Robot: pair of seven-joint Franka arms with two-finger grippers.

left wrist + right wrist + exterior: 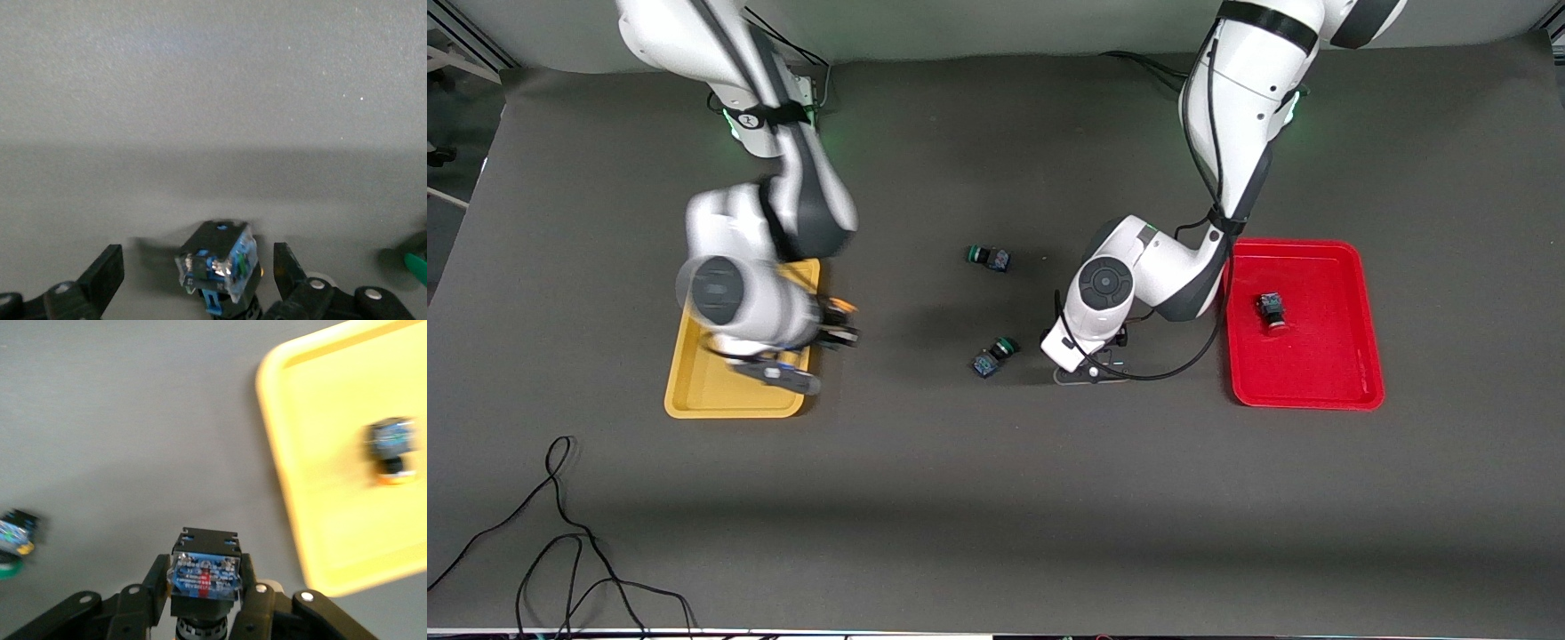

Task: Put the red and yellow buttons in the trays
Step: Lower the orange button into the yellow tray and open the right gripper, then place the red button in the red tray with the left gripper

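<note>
My right gripper (838,324) is shut on a dark button (203,577); a bit of orange-yellow cap shows in the front view. It hangs beside the yellow tray (694,391) at the edge toward the left arm's end. The tray (320,453) holds an orange-capped button (392,450). My left gripper (1089,373) is low at the table and open (197,260), with a dark button (217,260) lying between its fingers; the cap is hidden. The red tray (1316,391) holds one red-capped button (1272,311).
Two green-capped buttons lie mid-table: one (989,258) farther from the front camera and one (994,356) beside my left gripper. A black cable (560,533) trails along the table's front edge at the right arm's end.
</note>
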